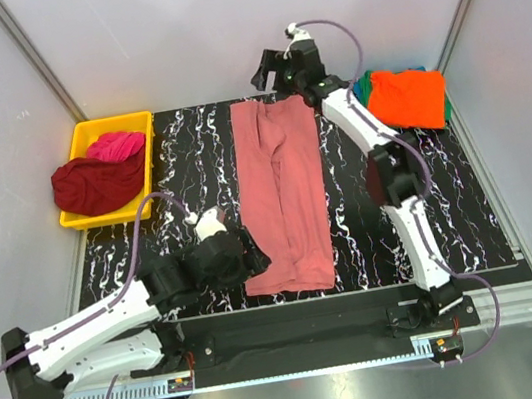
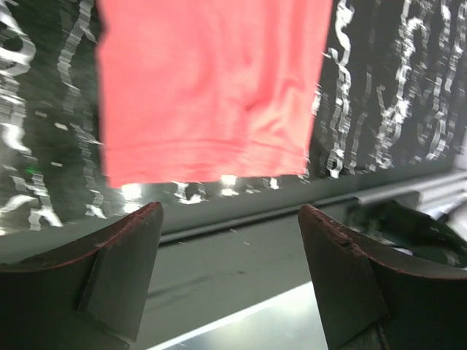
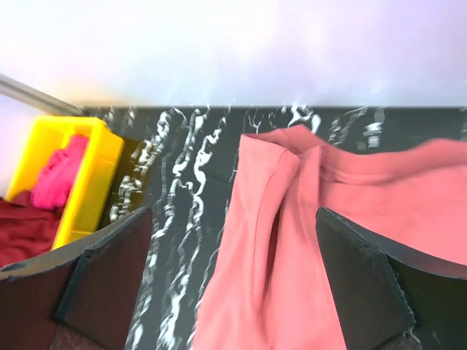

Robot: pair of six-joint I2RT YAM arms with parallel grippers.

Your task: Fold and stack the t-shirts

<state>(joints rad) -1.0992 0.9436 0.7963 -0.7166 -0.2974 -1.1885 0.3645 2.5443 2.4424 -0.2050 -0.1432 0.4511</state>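
Observation:
A salmon-pink t-shirt (image 1: 282,192) lies folded into a long strip down the middle of the black marbled mat (image 1: 191,171). My left gripper (image 1: 252,252) is open and empty at the shirt's near left corner; its view shows the shirt's hem (image 2: 208,157) just ahead of the fingers (image 2: 128,255). My right gripper (image 1: 266,70) is open and empty above the shirt's far end, which shows in its view (image 3: 306,240). A folded stack with an orange shirt (image 1: 410,98) on top sits at the far right.
A yellow bin (image 1: 81,140) at the far left holds a dark red shirt (image 1: 92,185) and a magenta shirt (image 1: 118,144); it also shows in the right wrist view (image 3: 76,171). A metal rail (image 1: 346,323) runs along the near table edge.

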